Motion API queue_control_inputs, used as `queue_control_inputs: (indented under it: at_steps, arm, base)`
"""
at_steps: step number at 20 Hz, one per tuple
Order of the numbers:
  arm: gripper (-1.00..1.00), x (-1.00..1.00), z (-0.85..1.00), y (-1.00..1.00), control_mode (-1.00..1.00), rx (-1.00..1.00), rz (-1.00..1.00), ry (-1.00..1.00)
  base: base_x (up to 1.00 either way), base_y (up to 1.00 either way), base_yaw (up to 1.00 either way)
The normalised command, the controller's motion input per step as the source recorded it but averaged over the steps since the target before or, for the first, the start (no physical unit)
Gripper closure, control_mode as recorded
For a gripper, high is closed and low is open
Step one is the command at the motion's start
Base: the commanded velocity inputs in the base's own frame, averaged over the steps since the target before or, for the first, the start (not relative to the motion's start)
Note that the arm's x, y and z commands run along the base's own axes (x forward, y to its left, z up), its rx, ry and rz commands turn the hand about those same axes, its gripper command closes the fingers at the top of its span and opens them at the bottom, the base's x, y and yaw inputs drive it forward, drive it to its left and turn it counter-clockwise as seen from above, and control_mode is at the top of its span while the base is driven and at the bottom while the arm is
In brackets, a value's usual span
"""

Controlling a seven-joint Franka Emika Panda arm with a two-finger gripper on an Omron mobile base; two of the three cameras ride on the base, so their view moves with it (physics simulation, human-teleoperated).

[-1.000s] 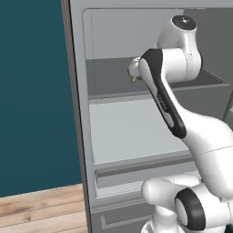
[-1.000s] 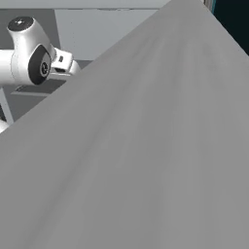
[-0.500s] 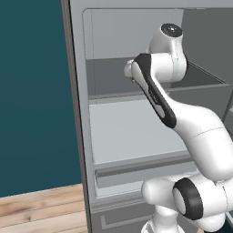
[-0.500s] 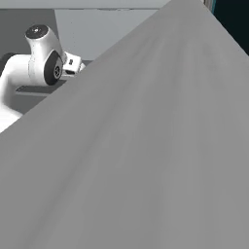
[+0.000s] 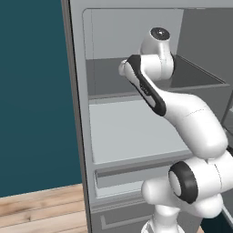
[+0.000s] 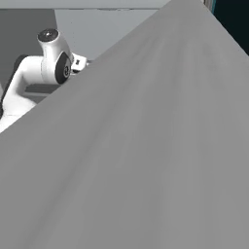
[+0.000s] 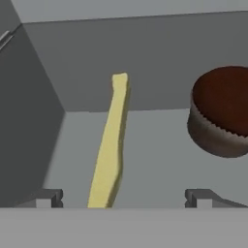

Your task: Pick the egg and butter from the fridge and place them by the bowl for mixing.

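Here's the fridge [image 5: 127, 132], tall and grey, standing open with its pale interior on show: flat shelves stacked one above the other and a drawer front low down. From the right base view a big grey slab, the fridge door [image 6: 160, 155], slants right across the foreground, and past its edge the white arm [image 6: 46, 73] pokes into the cabinet.

In the left base view the arm [image 5: 182, 118] climbs from the lower right, bends, and reaches into the upper shelf [image 5: 136, 82], the darker grey compartment near the top. The wrist is well inside that shelf space, and the hand itself is hidden behind the arm.

Now down to the hand view. Here the pincer [image 7: 123, 198] stands wide, its two dark fingertips [image 7: 46, 197] set far apart at the bottom of the frame, nothing between them gripped. On the shelf floor the butter [image 7: 110, 145], a thin pale yellow stick, lies lengthwise, running away from the pincer toward the back wall. Its near end sits between the two tips, a little nearer the left-hand one, and it's not touching either. Whether the tips are down at the level of the stick, I can't tell.

Off to the right of the butter, well apart from it, sits a brown cup-shaped item with a dark red top [image 7: 223, 111], tilted toward the camera, beyond the right-hand tip.
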Motion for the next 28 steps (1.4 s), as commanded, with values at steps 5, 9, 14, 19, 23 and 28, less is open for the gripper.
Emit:
queue_control_inputs:
  at_steps: [5,9,14,19,23,28]
  arm:
    - [-1.0,0.52,-0.14,0.15,-1.0,0.0,0.0,0.0]
    - [-1.0,0.51,-0.16,0.11,-1.0,0.0,0.0,0.0]
    - [-1.0,0.43,-0.13,0.03,-1.0,0.0,0.0,0.0]
    - [1.0,0.29,-0.13,0.0,-1.0,0.0,0.0,0.02]
    - [1.0,0.18,-0.08,0.0,-1.0,0.0,0.0,0.04]
    - [1.0,0.09,-0.12,0.0,-1.0,0.0,0.0,0.02]
  base:
    - [0.0,0.0,0.0]
    - [0.0,0.0,0.0]
    - [0.0,0.0,0.0]
    - [0.0,0.0,0.0]
    - [0.0,0.0,0.0]
    - [0.0,0.0,0.0]
